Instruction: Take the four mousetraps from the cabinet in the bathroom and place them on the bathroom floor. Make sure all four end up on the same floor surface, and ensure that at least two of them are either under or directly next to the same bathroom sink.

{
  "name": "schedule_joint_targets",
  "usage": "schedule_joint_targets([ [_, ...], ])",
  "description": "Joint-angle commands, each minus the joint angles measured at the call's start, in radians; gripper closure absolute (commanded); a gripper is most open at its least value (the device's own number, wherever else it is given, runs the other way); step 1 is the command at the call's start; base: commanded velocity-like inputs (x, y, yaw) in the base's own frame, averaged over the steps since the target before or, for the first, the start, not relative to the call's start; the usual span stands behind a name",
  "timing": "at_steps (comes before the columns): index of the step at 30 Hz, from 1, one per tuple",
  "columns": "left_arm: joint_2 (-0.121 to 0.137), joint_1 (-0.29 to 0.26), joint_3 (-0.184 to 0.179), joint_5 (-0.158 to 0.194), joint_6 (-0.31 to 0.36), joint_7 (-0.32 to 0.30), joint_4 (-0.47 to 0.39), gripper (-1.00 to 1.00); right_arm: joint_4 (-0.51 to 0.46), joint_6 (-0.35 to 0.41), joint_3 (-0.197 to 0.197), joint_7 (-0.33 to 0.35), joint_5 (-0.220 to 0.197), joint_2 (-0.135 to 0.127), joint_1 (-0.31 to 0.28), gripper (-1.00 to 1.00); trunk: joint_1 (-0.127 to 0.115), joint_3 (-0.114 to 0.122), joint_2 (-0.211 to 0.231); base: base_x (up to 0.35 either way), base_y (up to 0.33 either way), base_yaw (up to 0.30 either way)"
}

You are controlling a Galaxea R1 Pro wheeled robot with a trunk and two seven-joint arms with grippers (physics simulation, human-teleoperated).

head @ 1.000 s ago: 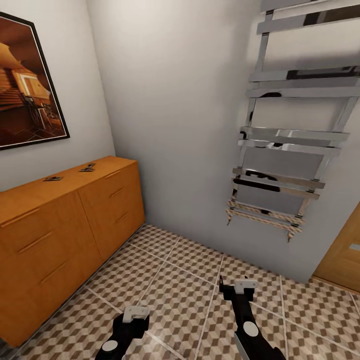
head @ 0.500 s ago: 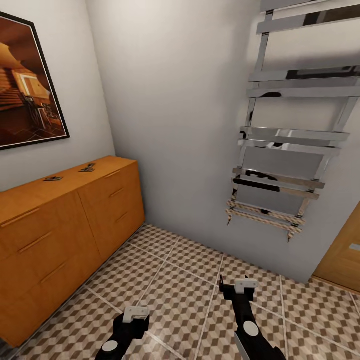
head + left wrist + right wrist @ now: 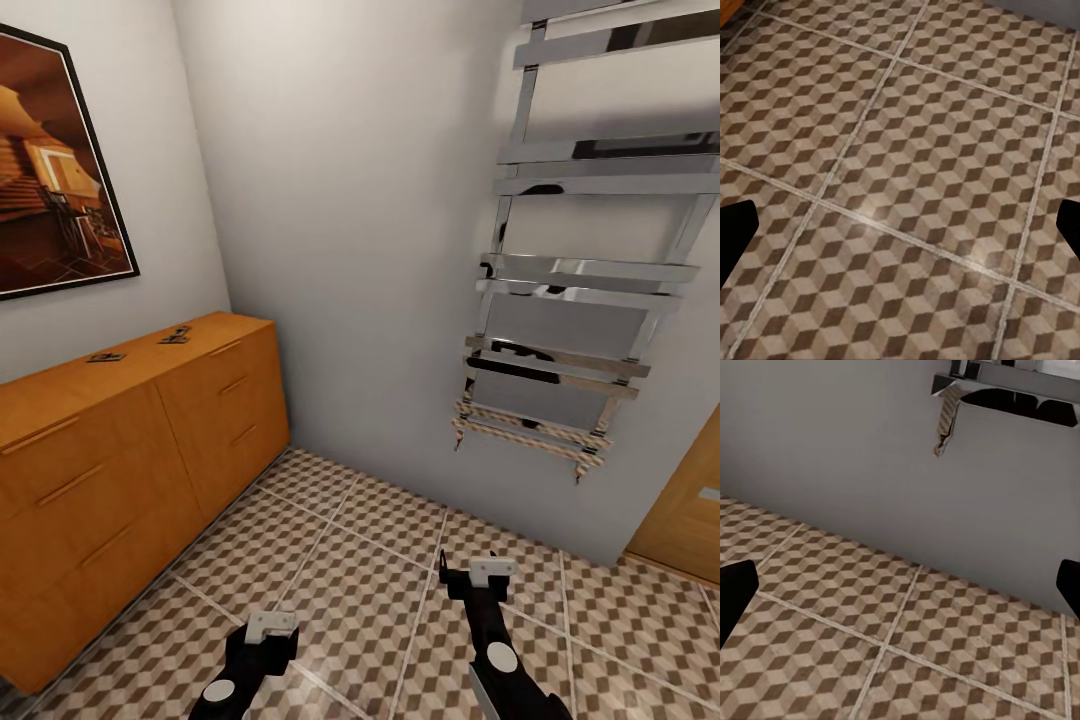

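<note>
**Tech:** Nothing of note has moved since the earlier frames. Your head view is unchanged, the two arms hang low over the bathroom floor [image 3: 380, 560] as before, and the items on the cabinet [image 3: 130, 440] sit where they were.

**Operator:** Claw status?

**Tech:** Left claw [image 3: 270, 627]: both wrist views show dark fingertips at opposite picture edges with bare tile between, so read it as spread wide and holding nothing. Right claw [image 3: 478, 573]: same reading, spread wide, empty, facing the wall below the chrome towel rail [image 3: 580, 290].

**Operator:** Where are the mousetraps?

**Tech:** You can see three small dark items [image 3: 140, 346] on the cabinet's top surface, toward its far end, well apart from both claws. They are too small to confirm as mousetraps, though that is the likely reading. No further traps can be located from these views.

**Operator:** Current step?

**Tech:** Judged as approach: no trap is lifted yet. Turn the base toward the cabinet, close in, then raise your left arm to surface height before attempting a grasp.
</note>
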Motion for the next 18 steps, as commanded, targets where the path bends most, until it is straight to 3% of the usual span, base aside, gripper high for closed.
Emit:
schedule_joint_targets([
  [1,0.001,0.0,-0.003,0.0,0.006,0.007,-0.002,-1.0,0.001,0.001,0.002,-0.01,0.01,0.0,-0.001,-1.0,0.0,-0.001,-0.001,0.0,0.0,0.0],
  [18,-0.002,0.0,-0.004,0.0,0.006,0.011,0.011,-1.0,0.001,0.001,0.002,-0.011,0.011,0.004,-0.001,-1.0,0.0,-0.001,-0.001,0.0,0.0,0.004],
])
